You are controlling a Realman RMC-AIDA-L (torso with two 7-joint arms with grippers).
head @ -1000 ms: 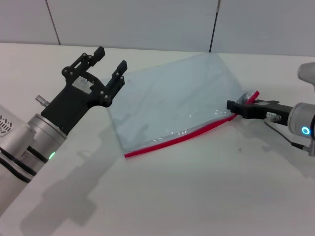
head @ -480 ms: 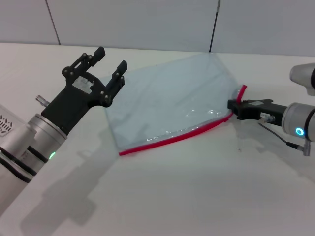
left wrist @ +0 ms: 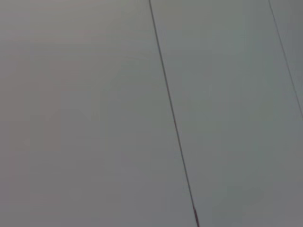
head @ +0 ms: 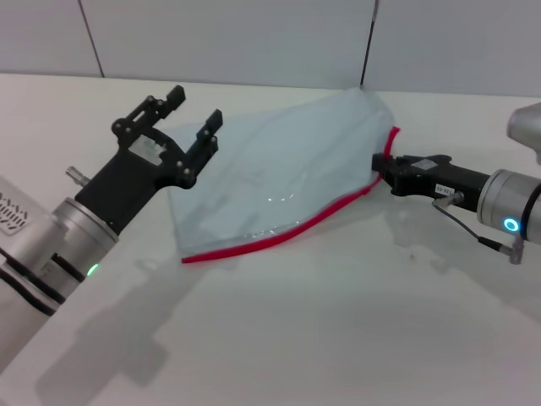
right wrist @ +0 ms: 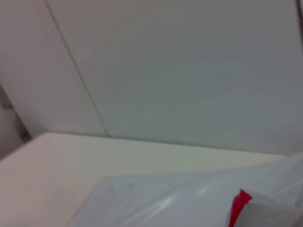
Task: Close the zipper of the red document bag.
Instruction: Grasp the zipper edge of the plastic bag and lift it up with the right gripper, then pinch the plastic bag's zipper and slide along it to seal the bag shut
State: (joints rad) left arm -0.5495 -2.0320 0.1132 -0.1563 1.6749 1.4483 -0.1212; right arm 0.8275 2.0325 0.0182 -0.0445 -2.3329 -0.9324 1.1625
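Note:
The red document bag [head: 270, 182] is a translucent pale blue pouch lying flat in the middle of the white table. Its zipper [head: 279, 234] is a thin red strip along the near long edge, curling upward at the right end. My right gripper [head: 379, 166] is shut on that right end, where the bag's corner is lifted and buckled. The slider is too small to make out. My left gripper [head: 195, 105] hovers open above the bag's far left corner, touching nothing. The right wrist view shows the bag [right wrist: 189, 198] and a bit of the red strip [right wrist: 239, 205]. The left wrist view shows only wall.
The white table [head: 338, 338] runs back to a grey panelled wall [head: 254, 38] right behind the bag. My left arm [head: 59, 237] slants across the near left of the table. A cable [head: 473, 237] hangs under the right wrist.
The right gripper has moved left with the zipper end, sliding the bag leftward and buckling its right corner upward. The left gripper has shifted only slightly.

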